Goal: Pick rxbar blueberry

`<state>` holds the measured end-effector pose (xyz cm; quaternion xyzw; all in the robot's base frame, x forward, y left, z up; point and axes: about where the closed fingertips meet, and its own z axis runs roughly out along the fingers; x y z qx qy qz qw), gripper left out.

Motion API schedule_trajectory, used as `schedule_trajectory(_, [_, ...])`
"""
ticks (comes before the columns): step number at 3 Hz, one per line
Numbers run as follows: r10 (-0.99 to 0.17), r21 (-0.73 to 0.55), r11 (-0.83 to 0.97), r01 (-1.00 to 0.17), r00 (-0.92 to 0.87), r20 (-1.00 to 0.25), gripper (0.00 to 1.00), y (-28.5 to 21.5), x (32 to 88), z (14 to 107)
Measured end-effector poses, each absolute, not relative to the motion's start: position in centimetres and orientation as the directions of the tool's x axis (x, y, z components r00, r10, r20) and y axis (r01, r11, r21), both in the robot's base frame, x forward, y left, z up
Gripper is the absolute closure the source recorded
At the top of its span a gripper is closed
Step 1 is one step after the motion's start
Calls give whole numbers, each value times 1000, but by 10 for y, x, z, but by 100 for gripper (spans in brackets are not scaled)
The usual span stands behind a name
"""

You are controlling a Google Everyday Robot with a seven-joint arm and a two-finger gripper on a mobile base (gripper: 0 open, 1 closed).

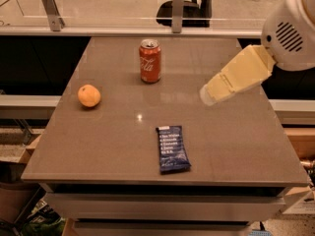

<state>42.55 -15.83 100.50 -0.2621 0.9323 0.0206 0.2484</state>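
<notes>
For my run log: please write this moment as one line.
end effector: over table, right side | bar: flat, front centre, ungrasped | can: back

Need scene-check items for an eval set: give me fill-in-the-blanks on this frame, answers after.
1. The rxbar blueberry lies flat near the ____ edge of the table.
2. The upright soda can is coloured ____.
3. The gripper hangs over the ____ half of the table as pictured, apart from the bar.
4. The round fruit is coloured ____.

Missing words: front; red; right; orange
</notes>
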Motion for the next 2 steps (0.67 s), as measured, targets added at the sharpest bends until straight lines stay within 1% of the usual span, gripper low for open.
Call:
schedule_trajectory(1, [-480, -96, 861, -500, -735, -480, 0, -156, 425, 1011])
schedule_trajectory(2, [-424, -54, 891, -451, -782, -457, 0, -154, 430, 1010])
